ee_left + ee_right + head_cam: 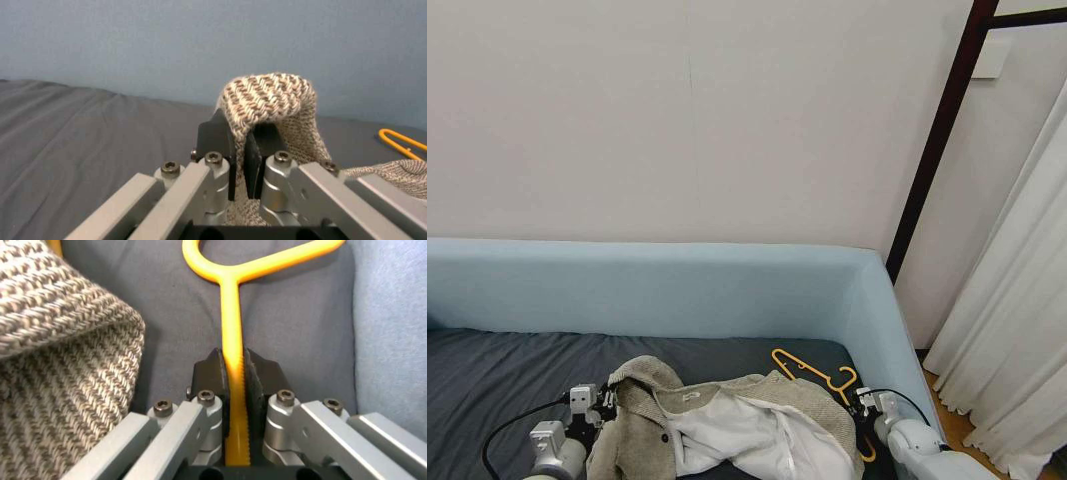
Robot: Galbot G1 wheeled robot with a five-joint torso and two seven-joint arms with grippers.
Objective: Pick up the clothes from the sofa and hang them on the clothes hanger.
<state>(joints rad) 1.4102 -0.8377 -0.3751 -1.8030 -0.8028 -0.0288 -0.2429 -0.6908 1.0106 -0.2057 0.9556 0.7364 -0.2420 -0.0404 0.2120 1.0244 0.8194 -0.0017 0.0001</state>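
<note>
Head view: the knit jacket (727, 425) lies crumpled on the sofa (517, 365), white lining up, with the orange hanger (812, 372) at its right edge. The left gripper (608, 400) is at the jacket's left side, the right gripper (859, 404) at the hanger. Left wrist view: jaws pinched narrow on a raised fold of knit. Right wrist view: jaws clamped tight on the hanger's straight bar, with the jacket just beside it.
</note>
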